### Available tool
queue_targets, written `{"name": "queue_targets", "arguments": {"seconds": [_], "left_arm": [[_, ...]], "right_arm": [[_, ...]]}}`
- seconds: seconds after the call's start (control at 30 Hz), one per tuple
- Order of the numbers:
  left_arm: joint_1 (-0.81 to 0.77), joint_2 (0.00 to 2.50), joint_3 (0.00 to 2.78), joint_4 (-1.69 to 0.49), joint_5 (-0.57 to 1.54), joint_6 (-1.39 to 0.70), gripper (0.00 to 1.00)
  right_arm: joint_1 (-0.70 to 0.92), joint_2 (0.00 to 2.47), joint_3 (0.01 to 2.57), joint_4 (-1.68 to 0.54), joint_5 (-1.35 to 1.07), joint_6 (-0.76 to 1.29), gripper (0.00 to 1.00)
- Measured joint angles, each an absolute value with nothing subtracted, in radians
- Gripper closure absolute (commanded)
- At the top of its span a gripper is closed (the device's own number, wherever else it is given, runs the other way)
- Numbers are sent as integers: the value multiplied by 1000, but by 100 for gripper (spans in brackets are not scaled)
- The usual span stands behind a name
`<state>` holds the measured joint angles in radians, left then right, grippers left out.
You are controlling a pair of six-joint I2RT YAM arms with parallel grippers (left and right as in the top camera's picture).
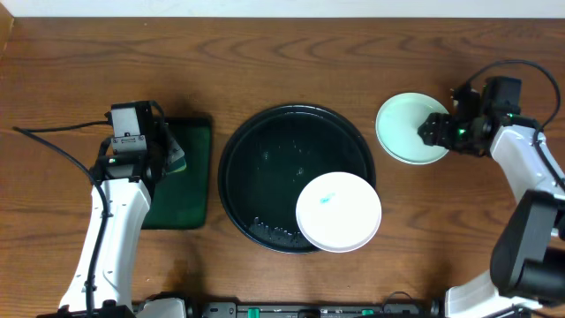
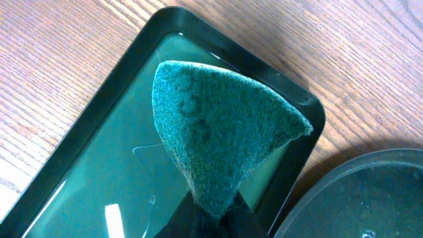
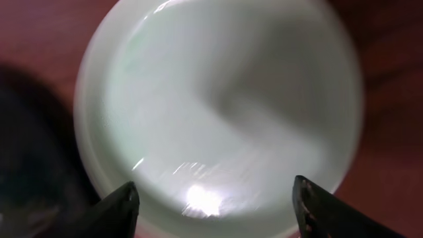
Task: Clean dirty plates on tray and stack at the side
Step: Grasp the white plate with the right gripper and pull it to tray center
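Black and round, the tray (image 1: 265,159) is sitting mid-table, with a white plate (image 1: 338,212) bearing a small teal smear lying across its near-right rim. A pale turquoise plate (image 1: 402,128) is resting on the wooden table (image 1: 71,71) just right of the tray. The right gripper (image 1: 435,131) is hanging over that plate's right side, fingers (image 3: 122,205) spread wide. The left gripper (image 2: 218,215) is pinching a green scouring pad (image 2: 225,132) above the dark green rectangular tray (image 2: 99,145).

Black tray (image 1: 265,168) floor open, only white plate (image 1: 338,212) across its near rim
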<state>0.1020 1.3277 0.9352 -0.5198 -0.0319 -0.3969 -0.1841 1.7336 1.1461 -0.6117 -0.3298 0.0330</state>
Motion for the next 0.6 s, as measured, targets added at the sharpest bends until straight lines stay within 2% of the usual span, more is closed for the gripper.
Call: {"name": "queue_targets", "arguments": {"seconds": [0.03,0.07,0.2,0.4,0.6], "left_arm": [[102,1328,935,-520,-32,-397,93],[102,1328,935,-522,-32,-397,93],[102,1328,935,-528,-32,-397,93],[102,1328,935,-529,-32,-397,92],[102,1328,935,-528,-32,-397,93]], "right_arm": [[-167,1697,1147,-659,-332,44,17],[-150,1657,1147,-701,-334,59,1],[-65,1462,1166,-886,-331,133,1],[108,1274,1160,-1152,-223,361,1],[230,1233,1019,-1141,-133,574,1]]}}
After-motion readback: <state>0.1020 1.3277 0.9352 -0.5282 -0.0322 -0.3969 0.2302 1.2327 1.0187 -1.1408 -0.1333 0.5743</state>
